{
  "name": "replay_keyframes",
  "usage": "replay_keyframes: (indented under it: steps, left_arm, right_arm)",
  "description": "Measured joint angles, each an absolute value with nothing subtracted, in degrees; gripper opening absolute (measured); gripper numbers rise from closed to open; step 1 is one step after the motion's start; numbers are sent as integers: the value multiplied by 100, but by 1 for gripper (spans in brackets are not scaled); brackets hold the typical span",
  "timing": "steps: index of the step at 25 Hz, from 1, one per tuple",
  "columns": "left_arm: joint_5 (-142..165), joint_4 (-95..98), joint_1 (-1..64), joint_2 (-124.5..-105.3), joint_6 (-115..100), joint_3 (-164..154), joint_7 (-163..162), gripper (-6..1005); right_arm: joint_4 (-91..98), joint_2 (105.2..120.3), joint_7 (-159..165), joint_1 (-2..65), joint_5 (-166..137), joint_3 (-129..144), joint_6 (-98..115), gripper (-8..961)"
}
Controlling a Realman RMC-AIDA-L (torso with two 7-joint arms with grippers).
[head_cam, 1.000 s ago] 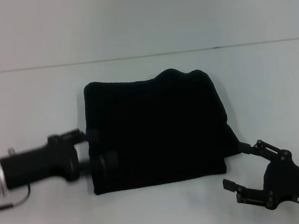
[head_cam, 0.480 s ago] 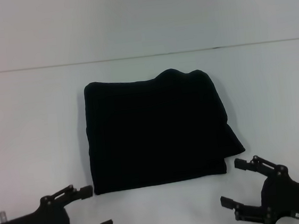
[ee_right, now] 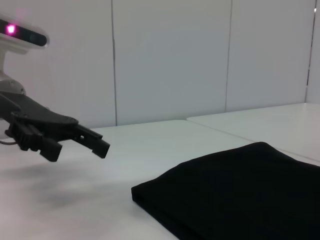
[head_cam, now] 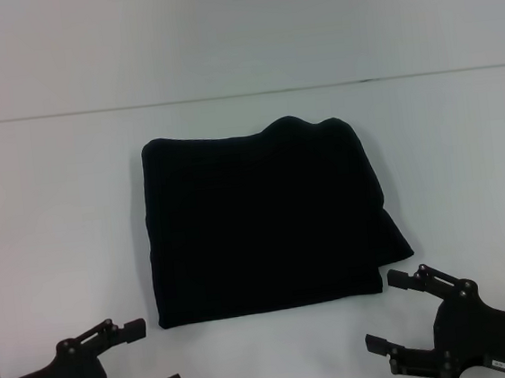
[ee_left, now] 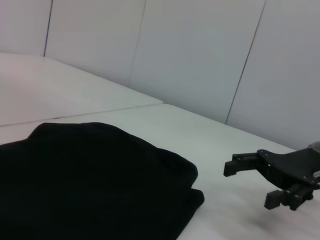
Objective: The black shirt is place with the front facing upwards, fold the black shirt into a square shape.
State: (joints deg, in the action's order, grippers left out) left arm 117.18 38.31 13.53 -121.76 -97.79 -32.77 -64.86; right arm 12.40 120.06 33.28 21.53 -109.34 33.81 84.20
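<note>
White table (head_cam: 48,219) holds one folded black shirt (head_cam: 260,220), two grippers nearby.

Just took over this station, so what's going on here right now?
The black shirt lies folded into a rough square on the white table, no lettering showing. Neither arm touches it: the left gripper and right gripper sit at the table's near edge on either side of it, both with jaws open and empty.
</note>
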Motion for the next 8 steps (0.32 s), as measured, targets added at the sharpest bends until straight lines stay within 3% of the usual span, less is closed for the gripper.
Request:
replay_keyframes:
  steps: [8]
  left_arm:
    - [11719, 3832, 1391, -12164, -9825, -3251, -6486, 952]
  right_arm:
    - [1239, 12005, 3331, 2170, -10934, 3384, 8420, 924]
